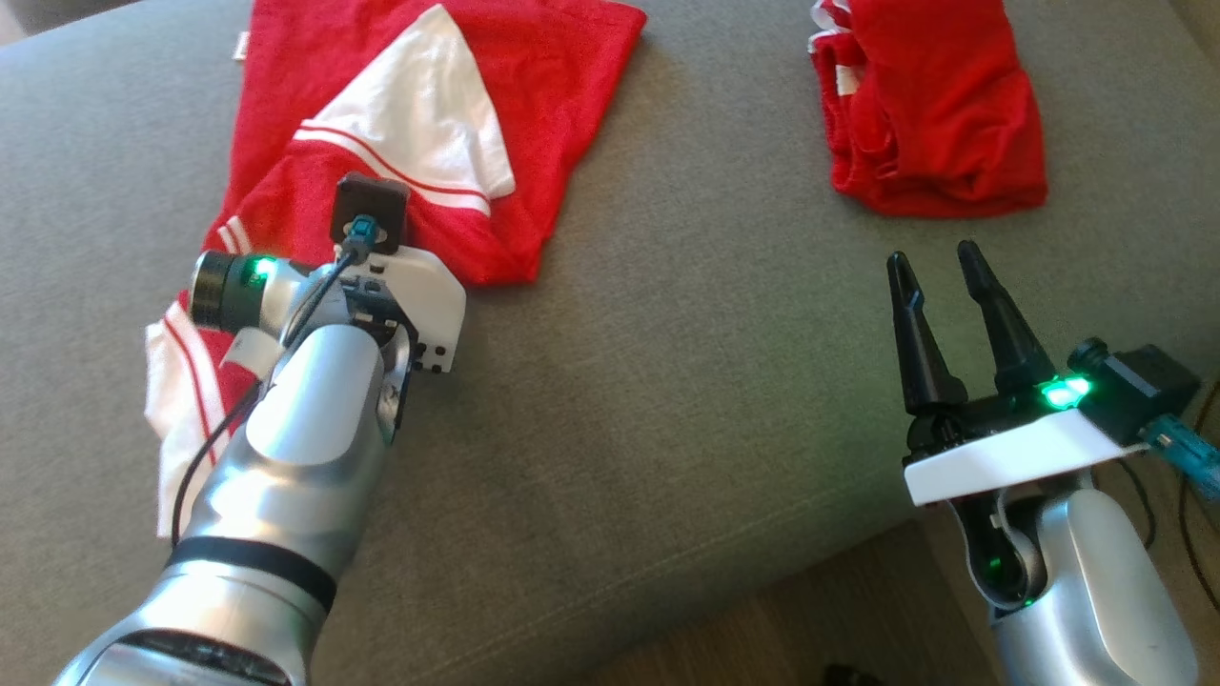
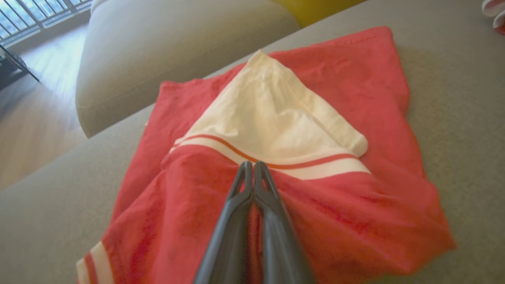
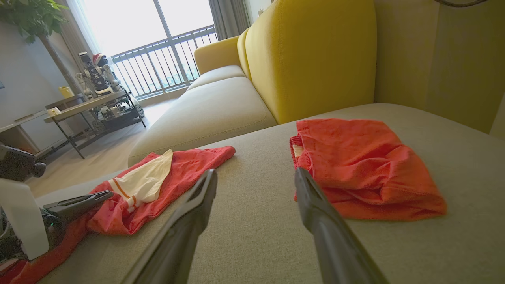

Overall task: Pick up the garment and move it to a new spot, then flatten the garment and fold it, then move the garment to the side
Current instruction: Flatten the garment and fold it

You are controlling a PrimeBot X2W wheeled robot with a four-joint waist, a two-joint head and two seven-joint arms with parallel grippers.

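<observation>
On the grey sofa (image 1: 667, 381), left pincer (image 2: 252, 165) pinches the red garment (image 2: 335, 221); right pincer (image 1: 934, 257) gapes open.

Daylight pours through a tall window (image 3: 130, 23) and balcony railing (image 3: 165, 67) at the far left, washing over a pale wooden floor (image 3: 98, 154). A grey sofa seat (image 3: 256, 209) spans the near ground beneath a yellow backrest (image 3: 311, 55); a leafy plant (image 3: 31, 15) and a metal-framed table (image 3: 86, 104) stand against the left wall (image 3: 15, 79).
</observation>
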